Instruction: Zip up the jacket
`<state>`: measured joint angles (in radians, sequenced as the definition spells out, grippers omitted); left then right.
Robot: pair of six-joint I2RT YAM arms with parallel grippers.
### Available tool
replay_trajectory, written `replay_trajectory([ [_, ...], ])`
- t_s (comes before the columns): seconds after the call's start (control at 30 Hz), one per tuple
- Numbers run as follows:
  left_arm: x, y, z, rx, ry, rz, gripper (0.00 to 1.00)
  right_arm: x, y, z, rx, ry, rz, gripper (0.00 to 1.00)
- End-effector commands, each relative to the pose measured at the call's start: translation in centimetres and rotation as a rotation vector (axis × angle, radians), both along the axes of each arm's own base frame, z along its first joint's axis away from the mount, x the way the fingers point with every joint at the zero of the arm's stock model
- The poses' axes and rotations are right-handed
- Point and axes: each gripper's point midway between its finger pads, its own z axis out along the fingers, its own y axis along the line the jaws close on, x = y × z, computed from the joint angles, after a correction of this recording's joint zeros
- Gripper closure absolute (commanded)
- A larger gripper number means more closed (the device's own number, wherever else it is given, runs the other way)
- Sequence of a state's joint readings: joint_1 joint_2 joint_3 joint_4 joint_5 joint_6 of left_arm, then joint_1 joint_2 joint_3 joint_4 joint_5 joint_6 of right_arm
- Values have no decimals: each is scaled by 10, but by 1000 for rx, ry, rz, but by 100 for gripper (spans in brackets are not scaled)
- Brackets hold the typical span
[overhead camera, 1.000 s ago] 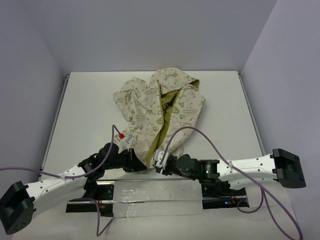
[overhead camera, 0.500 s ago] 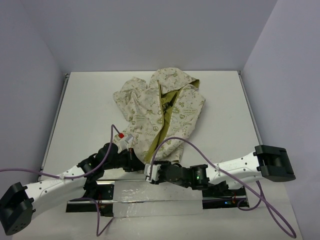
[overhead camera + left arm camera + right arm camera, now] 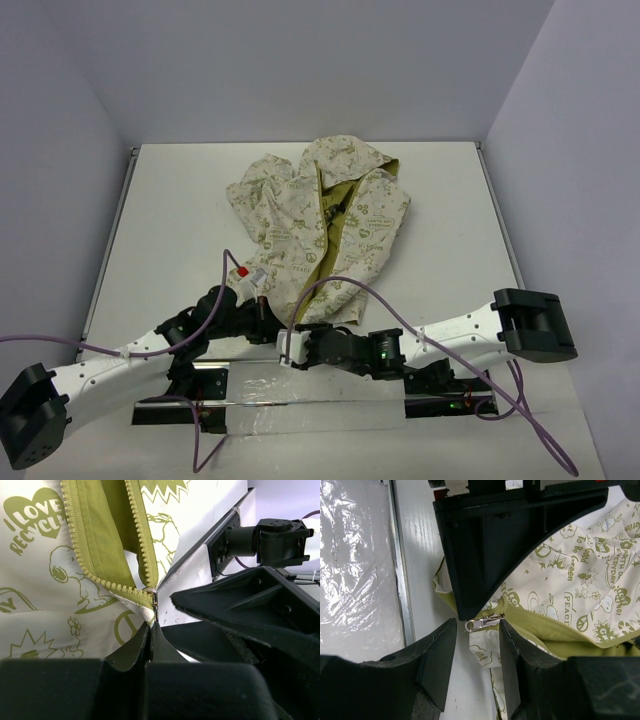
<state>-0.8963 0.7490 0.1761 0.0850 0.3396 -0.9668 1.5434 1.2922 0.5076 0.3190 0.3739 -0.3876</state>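
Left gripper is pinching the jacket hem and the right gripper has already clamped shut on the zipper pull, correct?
Not quite. The right wrist view shows the right gripper open, with the zipper pull lying between its fingers, not clamped. The left gripper does pinch the jacket hem, at the zipper's bottom end.

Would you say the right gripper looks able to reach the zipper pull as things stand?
Probably yes: the zipper pull lies bare between the open fingers of the right gripper, with nothing across it. The left gripper pinches the jacket close beside, so room is tight.
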Motion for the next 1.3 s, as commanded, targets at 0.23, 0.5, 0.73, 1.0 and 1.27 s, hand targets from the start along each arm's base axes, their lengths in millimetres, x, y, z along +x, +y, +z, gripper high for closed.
replay_trajectory([
  [0.23,0,-3,5,-20,-13,-6,100,-1,15,7,-6,-33,-2,57],
  [0.5,-1,-3,5,-23,-13,-6,100,6,10,10,7,-53,-43,73],
  [0.73,0,-3,5,-22,-13,-8,100,9,6,15,20,-60,-64,82],
  [1.0,-1,-3,5,-27,-12,-10,100,14,1,25,46,-74,-92,88],
  [1.27,-2,-3,3,-25,-7,-12,100,18,-4,31,62,-84,-120,94],
])
